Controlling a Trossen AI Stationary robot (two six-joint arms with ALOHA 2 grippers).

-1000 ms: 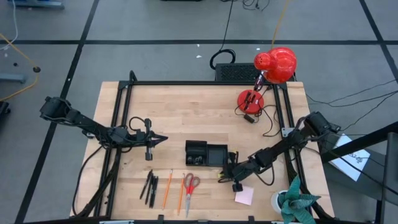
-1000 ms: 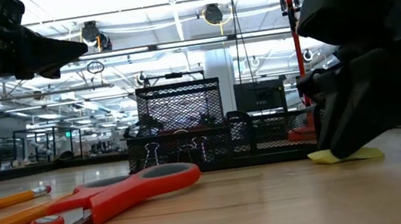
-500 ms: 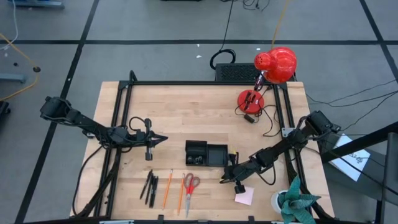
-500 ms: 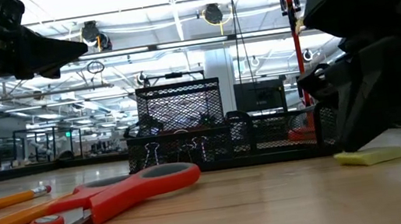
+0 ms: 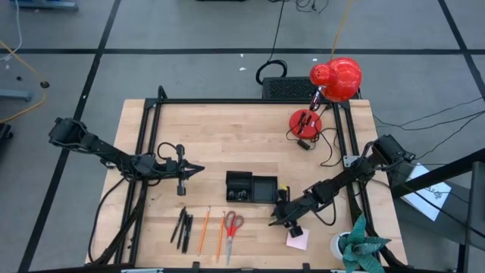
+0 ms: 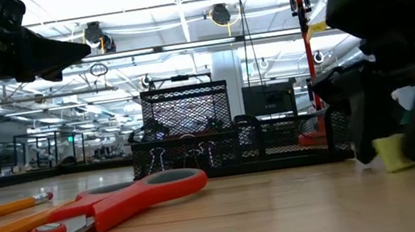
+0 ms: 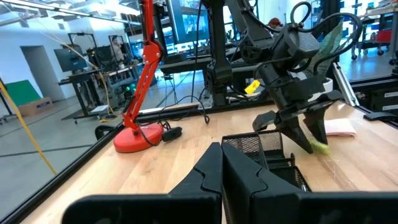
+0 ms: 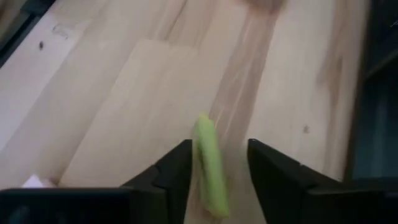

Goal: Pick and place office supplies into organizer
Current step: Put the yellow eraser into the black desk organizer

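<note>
I have the wooden desk (image 5: 227, 136) under both arms, with the red lamp (image 5: 333, 80) at its far right corner. The left arm waits over the left half, its gripper (image 5: 193, 171) pointing toward the organizer, fingers (image 7: 249, 180) pressed together on nothing. The organizer (image 5: 251, 187) sits mid-desk; from above it is a dark two-part tray with binder clips inside, and the low view shows its mesh walls. Near the front edge lie the scissors (image 5: 231, 225), long axis running front to back, handles toward the organizer, with orange pencils (image 5: 204, 229) and black pens (image 5: 183, 226) parallel at their left. The pink pad (image 5: 298, 240) lies flat by the right arm. The right gripper (image 8: 217, 165) hangs just right of the organizer, fingers (image 8: 273, 168) narrowly apart around a yellow-green bit (image 8: 210, 165); I cannot tell whether they press it. The overhead view hides that bit; the wrist view shows it running lengthwise between the fingers.
</note>
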